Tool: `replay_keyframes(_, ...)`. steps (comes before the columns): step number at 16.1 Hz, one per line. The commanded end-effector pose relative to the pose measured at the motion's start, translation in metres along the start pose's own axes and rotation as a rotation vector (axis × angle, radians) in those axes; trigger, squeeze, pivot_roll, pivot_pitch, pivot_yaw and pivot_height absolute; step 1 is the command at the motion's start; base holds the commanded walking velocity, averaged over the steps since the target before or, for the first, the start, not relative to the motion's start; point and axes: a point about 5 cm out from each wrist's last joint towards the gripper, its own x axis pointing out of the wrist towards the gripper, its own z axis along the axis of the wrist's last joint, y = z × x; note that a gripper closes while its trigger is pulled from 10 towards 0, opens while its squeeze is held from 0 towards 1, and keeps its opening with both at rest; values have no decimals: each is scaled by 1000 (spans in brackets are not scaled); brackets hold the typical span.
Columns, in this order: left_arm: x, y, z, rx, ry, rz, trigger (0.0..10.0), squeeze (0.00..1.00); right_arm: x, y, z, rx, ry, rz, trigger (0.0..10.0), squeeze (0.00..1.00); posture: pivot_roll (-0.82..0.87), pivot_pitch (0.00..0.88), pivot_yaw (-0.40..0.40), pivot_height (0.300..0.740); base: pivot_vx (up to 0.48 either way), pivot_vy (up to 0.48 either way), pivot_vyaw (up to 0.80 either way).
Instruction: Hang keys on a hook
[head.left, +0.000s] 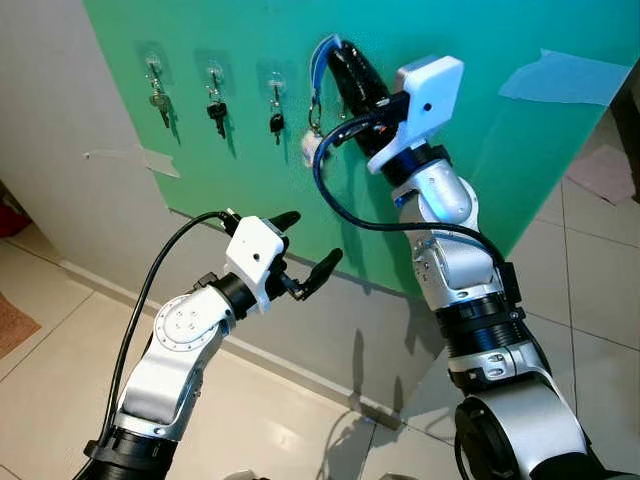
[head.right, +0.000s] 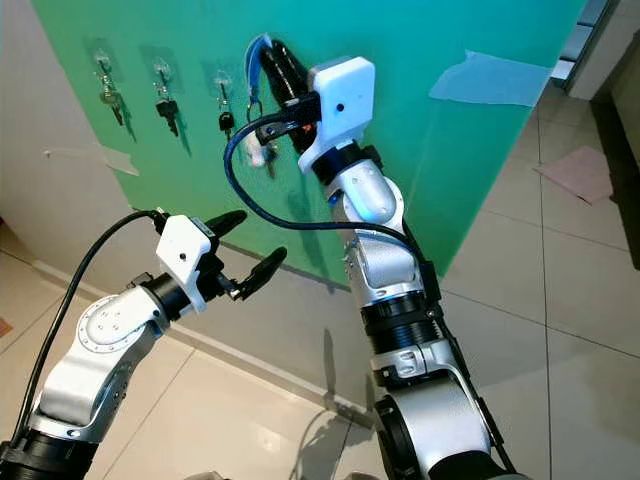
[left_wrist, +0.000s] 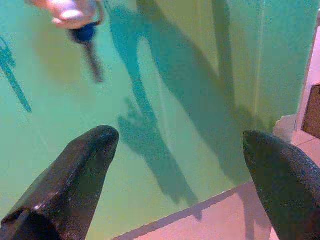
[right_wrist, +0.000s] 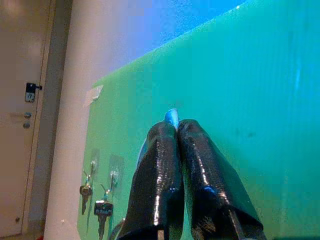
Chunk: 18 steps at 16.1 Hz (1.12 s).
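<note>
Right gripper (head.left: 340, 60) raised against the green board (head.left: 520, 140), fingers pressed together on a blue strap (head.left: 322, 62) at the board's upper part. From the strap a metal ring and a white tag (head.left: 311, 147) hang just below the fingertips, close to the board. Beside them, three clear hooks (head.left: 213, 73) in a row each carry a dark key (head.left: 217, 114). Left gripper (head.left: 305, 245) hovers lower, before the board's bottom edge, fingers spread wide.
</note>
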Motion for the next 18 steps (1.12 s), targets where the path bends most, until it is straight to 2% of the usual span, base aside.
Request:
replay_keyframes(1, 0, 1, 6, 14, -12, -3, 10000, 0, 4, -5, 9, -1, -43, -10, 10000, 0, -68, 0, 2, 740, 0, 0, 0)
replay_keyframes(6, 0, 0, 5, 12, -11, -4, 10000, 0, 3, -8, 4, -25, -24, -32, 10000, 0, -68, 0, -1, 740, 0, 0, 0)
replay_keyframes(12, -2, -1, 5, 10, -6, 3, 10000, 0, 0, -11, -8, -127, 37, -28, 10000, 0, -61, 0, -6, 740, 0, 0, 0)
replay_keyframes(18, -5, 0, 5, 10, 0, 3, 10000, 0, 2, -17, -4, -141, 14, -72, 10000, 0, -62, 0, -3, 740, 0, 0, 0)
